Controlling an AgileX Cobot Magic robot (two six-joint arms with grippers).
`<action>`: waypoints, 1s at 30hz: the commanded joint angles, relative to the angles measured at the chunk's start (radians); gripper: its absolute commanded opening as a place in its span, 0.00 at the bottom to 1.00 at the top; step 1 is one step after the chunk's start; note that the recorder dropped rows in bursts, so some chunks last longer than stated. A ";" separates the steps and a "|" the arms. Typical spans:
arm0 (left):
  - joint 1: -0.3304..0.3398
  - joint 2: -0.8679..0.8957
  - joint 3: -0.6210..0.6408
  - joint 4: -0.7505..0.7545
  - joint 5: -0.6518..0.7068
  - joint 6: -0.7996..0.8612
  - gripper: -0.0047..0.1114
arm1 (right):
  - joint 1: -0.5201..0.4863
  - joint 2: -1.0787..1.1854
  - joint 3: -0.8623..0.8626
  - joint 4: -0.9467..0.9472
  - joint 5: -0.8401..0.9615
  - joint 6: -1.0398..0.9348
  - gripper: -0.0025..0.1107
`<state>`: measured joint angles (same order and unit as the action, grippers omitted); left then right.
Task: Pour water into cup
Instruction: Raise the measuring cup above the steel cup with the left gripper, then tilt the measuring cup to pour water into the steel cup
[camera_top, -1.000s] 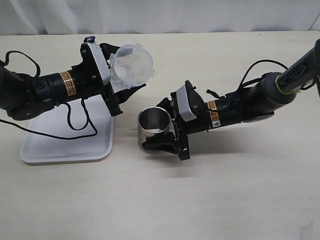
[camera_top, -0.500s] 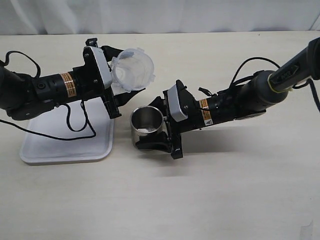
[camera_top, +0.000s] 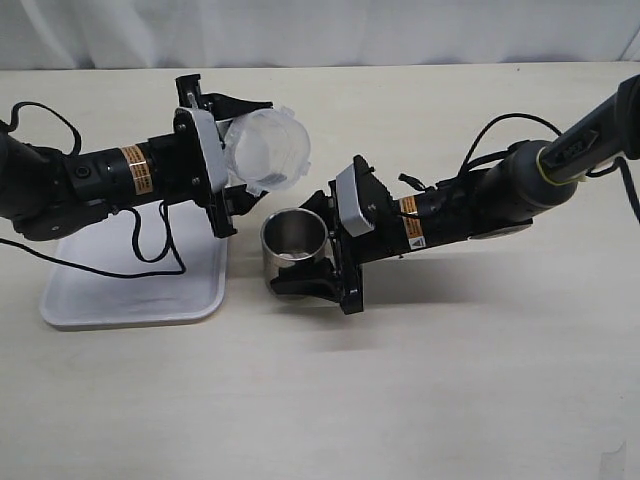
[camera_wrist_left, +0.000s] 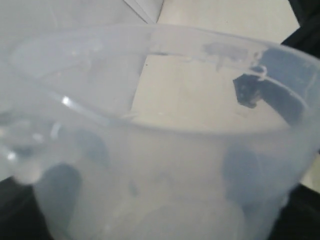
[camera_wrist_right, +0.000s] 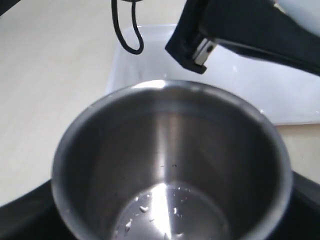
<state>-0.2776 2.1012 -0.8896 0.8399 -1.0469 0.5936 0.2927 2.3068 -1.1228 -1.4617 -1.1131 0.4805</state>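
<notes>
Exterior view: left gripper (camera_top: 243, 150) clamped the tilted beaker (camera_top: 268, 148); right gripper (camera_top: 303, 250) was closed around the cup (camera_top: 293, 240), standing on the table (camera_top: 450, 380) just beside the tray (camera_top: 120, 300). Steel cup looked rigid, light, slick; mid-wall grip suited it.

A pale beige desk (camera_top: 450, 400) with a smooth, matte top fills nearly the whole exterior view. Along its far edge hangs a white fabric backdrop (camera_top: 330, 30) in soft vertical folds, closing off whatever lies behind it. The light is even and diffuse, and it leaves only faint, soft-edged grey shadows on the desk near the middle. The right wrist view shows the same beige top, slightly blurred.
</notes>
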 joint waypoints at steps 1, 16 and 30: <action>-0.002 -0.015 -0.002 -0.008 -0.035 0.090 0.04 | 0.000 0.000 -0.005 0.014 -0.016 0.005 0.06; -0.002 -0.015 -0.002 -0.041 -0.035 0.243 0.04 | 0.000 0.000 -0.005 0.007 -0.044 0.005 0.06; -0.002 -0.015 -0.002 -0.041 -0.063 0.326 0.04 | 0.000 0.000 -0.005 0.002 -0.070 0.005 0.06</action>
<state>-0.2776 2.1012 -0.8896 0.8157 -1.0549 0.8938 0.2927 2.3068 -1.1228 -1.4617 -1.1581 0.4828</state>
